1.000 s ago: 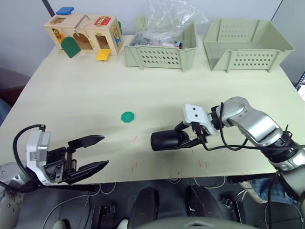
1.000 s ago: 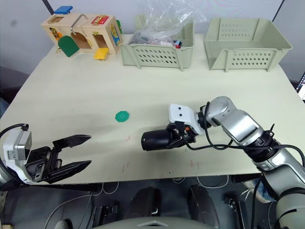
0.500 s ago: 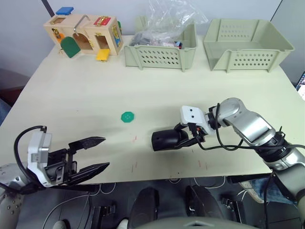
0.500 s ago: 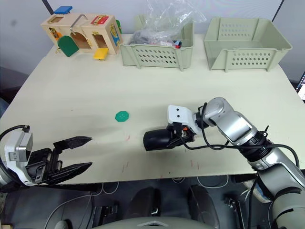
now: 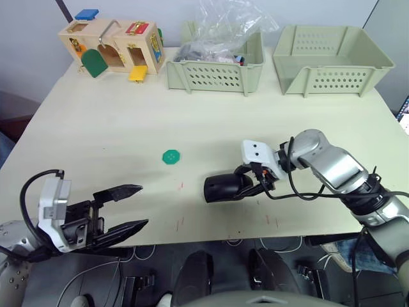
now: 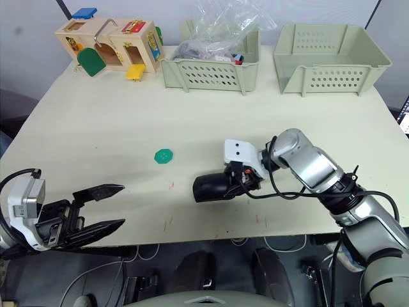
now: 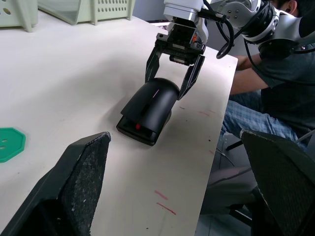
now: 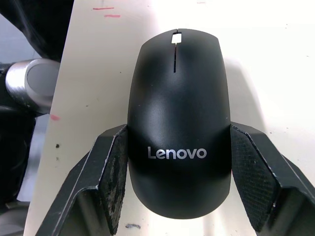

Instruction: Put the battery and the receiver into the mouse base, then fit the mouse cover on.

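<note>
The black mouse [image 5: 223, 186] is held tilted just over the table near its front edge. Its glossy mouse cover [image 8: 178, 123], marked with a grey logo, sits on top of the mouse base [image 7: 135, 132]. A thin strip of the base and a red spot show under the cover's front rim. My right gripper [image 5: 245, 183] is shut on the rear of the mouse, one finger [image 8: 110, 172] pressed on each flank. Far to the left, at the table's front edge, my left gripper [image 5: 143, 205] is open and holds nothing. The battery and the receiver are hidden.
A green octagonal disc [image 5: 170, 156] lies left of the mouse. At the back stand a wooden latch box [image 5: 115, 48], a green basket with a plastic bag [image 5: 214, 67] and an empty green basket [image 5: 329, 61]. A person [image 7: 280, 73] sits by the table edge.
The body of my right gripper has shifted a little to the left and the mouse very slightly to the right. The left gripper has barely moved.
</note>
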Tool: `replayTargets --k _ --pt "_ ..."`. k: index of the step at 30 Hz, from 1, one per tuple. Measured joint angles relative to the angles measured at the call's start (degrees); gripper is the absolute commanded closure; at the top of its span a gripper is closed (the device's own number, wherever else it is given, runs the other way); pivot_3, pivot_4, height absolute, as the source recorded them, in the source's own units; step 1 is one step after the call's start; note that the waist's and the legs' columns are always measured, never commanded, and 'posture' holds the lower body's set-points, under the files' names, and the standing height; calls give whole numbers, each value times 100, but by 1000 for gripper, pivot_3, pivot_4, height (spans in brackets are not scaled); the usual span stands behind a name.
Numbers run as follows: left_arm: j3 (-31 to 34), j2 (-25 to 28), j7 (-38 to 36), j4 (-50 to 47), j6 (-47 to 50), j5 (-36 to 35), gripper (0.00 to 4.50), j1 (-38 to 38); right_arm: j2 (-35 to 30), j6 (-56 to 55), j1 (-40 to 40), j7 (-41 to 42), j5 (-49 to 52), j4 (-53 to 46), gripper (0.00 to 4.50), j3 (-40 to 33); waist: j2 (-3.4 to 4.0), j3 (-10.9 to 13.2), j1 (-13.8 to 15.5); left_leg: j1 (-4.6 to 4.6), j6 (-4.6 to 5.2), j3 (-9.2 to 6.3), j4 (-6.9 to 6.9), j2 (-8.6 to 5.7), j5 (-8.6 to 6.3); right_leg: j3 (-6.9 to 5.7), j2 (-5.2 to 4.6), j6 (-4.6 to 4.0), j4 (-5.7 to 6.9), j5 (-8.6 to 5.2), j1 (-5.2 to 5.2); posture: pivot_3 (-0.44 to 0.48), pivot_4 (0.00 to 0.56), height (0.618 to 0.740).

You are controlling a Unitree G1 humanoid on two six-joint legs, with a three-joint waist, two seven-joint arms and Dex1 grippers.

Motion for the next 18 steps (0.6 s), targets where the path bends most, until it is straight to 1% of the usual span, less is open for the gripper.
replayTargets --k 18 --pt "0 0 83 -50 21 0 0 85 128 16 -126 13 -294 171 1725 223 0 0 -1 0 0 1 0 0 0 0 0 0 0 0 0 0 150 740"
